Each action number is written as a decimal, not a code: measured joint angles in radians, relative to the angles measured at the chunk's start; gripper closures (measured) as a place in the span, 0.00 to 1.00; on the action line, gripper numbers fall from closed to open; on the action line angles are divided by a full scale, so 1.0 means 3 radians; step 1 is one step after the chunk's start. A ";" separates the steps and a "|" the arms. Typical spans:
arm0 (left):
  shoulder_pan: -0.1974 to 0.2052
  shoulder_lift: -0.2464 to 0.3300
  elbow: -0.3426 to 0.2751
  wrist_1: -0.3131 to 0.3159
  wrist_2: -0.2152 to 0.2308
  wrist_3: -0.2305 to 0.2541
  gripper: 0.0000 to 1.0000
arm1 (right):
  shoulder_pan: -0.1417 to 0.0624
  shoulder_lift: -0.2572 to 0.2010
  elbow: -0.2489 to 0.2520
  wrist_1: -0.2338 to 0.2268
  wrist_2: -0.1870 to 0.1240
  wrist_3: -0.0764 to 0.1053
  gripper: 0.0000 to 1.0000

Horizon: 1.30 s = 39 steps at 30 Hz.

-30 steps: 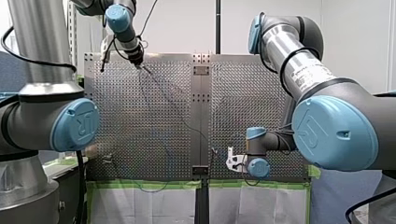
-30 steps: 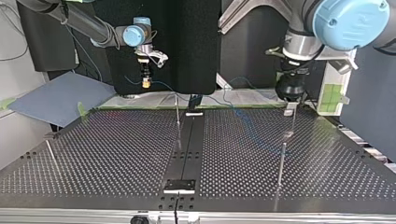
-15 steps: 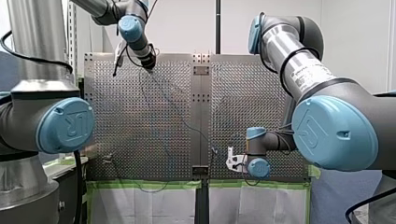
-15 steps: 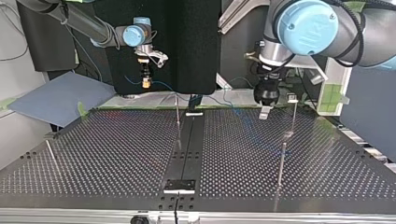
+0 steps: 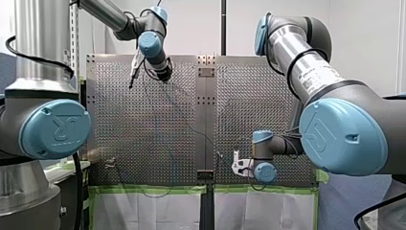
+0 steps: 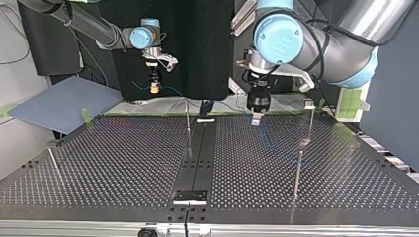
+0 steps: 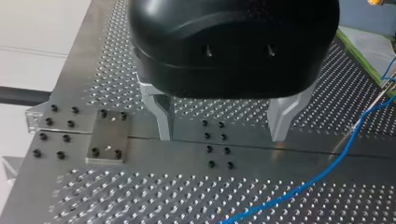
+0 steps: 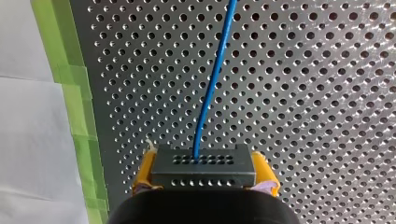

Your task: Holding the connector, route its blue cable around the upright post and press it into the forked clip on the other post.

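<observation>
Pinches the connector (image 8: 203, 166) in the right gripper (image 6: 155, 87), yellow pads (image 8: 144, 171) pressed against its two ends, up off the table (image 6: 123, 163) at the top view's far left. Holds it there, probably to let the cable (image 8: 211, 84) leave its face straight and hang free for routing rather than drag over the holes. Lets the cable fall from there and trail in loose slack across the table toward the middle.

Hangs the left gripper (image 7: 222, 123) low near the strip (image 6: 200, 158), right of the middle post (image 6: 188, 118) in the top view, metal fingers (image 7: 161, 114) spread wide and gripping nothing. Has the cable just beside those fingers in the left wrist view, outside the jaws, not between them. Looks placed to catch or steer the slack, a guess only.

Shows no wrap around the post yet, and no cable in the small head (image 6: 310, 104) on the thin post at the top view's right: perhaps the forked clip, too small to tell. Leaves routing and pressing undone, by the look of it.
</observation>
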 joint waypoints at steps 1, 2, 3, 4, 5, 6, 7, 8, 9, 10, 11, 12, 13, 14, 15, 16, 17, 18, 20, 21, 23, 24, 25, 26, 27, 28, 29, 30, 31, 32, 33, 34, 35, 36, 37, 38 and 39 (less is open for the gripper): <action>-0.0024 -0.0023 0.0000 0.0024 -0.0024 0.0000 0.00 | 0.0000 0.0000 0.0000 0.0001 0.0000 0.0000 0.98; -0.0049 -0.0044 0.0000 0.0050 -0.0049 0.0000 0.00 | 0.0000 0.0000 0.0000 0.0001 0.0000 0.0000 0.98; -0.0083 -0.0068 0.0001 0.0084 -0.0083 0.0000 0.00 | 0.0000 -0.0001 0.0000 0.0001 0.0000 0.0000 0.98; -0.0111 -0.0086 0.0003 0.0111 -0.0108 0.0000 0.00 | 0.0000 -0.0001 0.0000 0.0001 0.0000 0.0000 0.98; -0.0138 -0.0103 0.0004 0.0140 -0.0132 0.0000 0.00 | 0.0000 -0.0001 0.0000 0.0002 0.0000 0.0000 0.98; -0.0168 -0.0128 0.0005 0.0179 -0.0163 0.0001 0.00 | 0.0000 -0.0001 0.0000 0.0004 0.0000 0.0000 0.98; -0.0183 -0.0149 0.0005 0.0207 -0.0187 0.0002 0.00 | 0.0000 -0.0001 0.0000 0.0007 0.0000 0.0000 0.98; -0.0193 -0.0172 0.0005 0.0235 -0.0212 0.0005 0.00 | 0.0000 -0.0001 0.0000 0.0011 0.0000 0.0000 0.98; -0.0201 -0.0201 0.0004 0.0273 -0.0245 0.0015 0.00 | 0.0000 -0.0001 0.0000 0.0014 0.0000 0.0000 0.98; -0.0204 -0.0219 0.0004 0.0298 -0.0270 0.0027 0.00 | -0.0001 -0.0001 0.0000 0.0018 0.0000 0.0000 0.98; -0.0206 -0.0232 0.0003 0.0323 -0.0295 0.0043 0.00 | -0.0001 -0.0001 0.0000 0.0021 -0.0001 0.0002 0.98; -0.0206 -0.0244 0.0003 0.0360 -0.0329 0.0062 0.00 | -0.0001 -0.0001 0.0000 0.0023 -0.0003 0.0003 0.98; -0.0206 -0.0249 0.0002 0.0387 -0.0355 0.0074 0.00 | -0.0002 -0.0001 0.0000 0.0024 -0.0009 0.0007 0.98; -0.0206 -0.0253 0.0002 0.0411 -0.0381 0.0085 0.00 | -0.0002 -0.0001 0.0000 0.0025 -0.0017 0.0012 0.98; -0.0202 -0.0256 0.0005 0.0444 -0.0413 0.0103 0.00 | -0.0001 -0.0001 0.0001 0.0025 -0.0027 0.0017 0.98; -0.0195 -0.0258 0.0008 0.0469 -0.0437 0.0118 0.00 | 0.0000 -0.0001 0.0001 0.0026 -0.0038 0.0025 0.98; -0.0187 -0.0259 0.0010 0.0493 -0.0460 0.0136 0.00 | 0.0000 -0.0001 0.0001 0.0029 -0.0045 0.0030 0.98; -0.0177 -0.0260 0.0012 0.0524 -0.0493 0.0163 0.00 | 0.0000 -0.0001 0.0001 0.0032 -0.0050 0.0033 0.98; -0.0163 -0.0260 0.0014 0.0575 -0.0542 0.0207 0.00 | 0.0000 0.0000 0.0001 0.0038 -0.0057 0.0038 0.98; -0.0151 -0.0260 0.0015 0.0606 -0.0575 0.0238 0.00 | -0.0001 -0.0001 0.0001 0.0040 -0.0059 0.0039 0.98; -0.0130 -0.0261 0.0015 0.0655 -0.0623 0.0286 0.00 | -0.0001 -0.0001 0.0001 0.0052 -0.0063 0.0040 0.98; -0.0116 -0.0261 0.0015 0.0687 -0.0653 0.0317 0.00 | 0.0000 -0.0001 0.0001 0.0060 -0.0064 0.0040 0.98; -0.0105 -0.0261 0.0015 0.0710 -0.0674 0.0341 0.00 | 0.0001 0.0000 0.0003 0.0068 -0.0065 0.0041 0.98; -0.0094 -0.0261 0.0015 0.0735 -0.0693 0.0366 0.00 | 0.0001 0.0000 0.0003 0.0072 -0.0066 0.0041 0.98; -0.0082 -0.0261 0.0015 0.0774 -0.0719 0.0403 0.00 | 0.0001 0.0000 0.0003 0.0075 -0.0068 0.0041 0.98; -0.0075 -0.0261 0.0016 0.0804 -0.0739 0.0433 0.00 | 0.0001 0.0000 0.0003 0.0078 -0.0074 0.0042 0.98; -0.0070 -0.0261 0.0016 0.0831 -0.0758 0.0462 0.00 | 0.0001 0.0000 0.0002 0.0080 -0.0081 0.0042 0.98; -0.0068 -0.0261 0.0015 0.0870 -0.0779 0.0500 0.00 | 0.0001 0.0000 0.0002 0.0081 -0.0088 0.0043 0.98; -0.0070 -0.0261 0.0014 0.0900 -0.0797 0.0529 0.00 | 0.0000 0.0000 0.0002 0.0081 -0.0099 0.0046 0.98; -0.0073 -0.0261 0.0013 0.0928 -0.0814 0.0558 0.00 | 0.0000 0.0000 0.0002 0.0082 -0.0106 0.0048 0.98; -0.0079 -0.0261 0.0013 0.0964 -0.0833 0.0594 0.00 | -0.0001 0.0000 0.0002 0.0082 -0.0111 0.0050 0.98; -0.0084 -0.0261 0.0013 0.0992 -0.0841 0.0621 0.00 | -0.0001 0.0000 0.0003 0.0084 -0.0116 0.0053 0.98; -0.0089 -0.0261 0.0013 0.1019 -0.0841 0.0650 0.00 | -0.0001 0.0000 0.0003 0.0085 -0.0118 0.0054 0.98; -0.0097 -0.0261 0.0012 0.1046 -0.0831 0.0687 0.00 | 0.0000 0.0000 0.0003 0.0086 -0.0119 0.0055 0.98; -0.0101 -0.0261 0.0012 0.1061 -0.0816 0.0716 0.00 | 0.0000 -0.0001 0.0003 0.0086 -0.0121 0.0057 0.98; -0.0104 -0.0261 0.0012 0.1073 -0.0797 0.0744 0.00 | 0.0000 0.0000 0.0003 0.0087 -0.0121 0.0059 0.98; -0.0106 -0.0261 0.0012 0.1083 -0.0769 0.0781 0.00 | 0.0000 0.0000 0.0004 0.0087 -0.0122 0.0059 0.98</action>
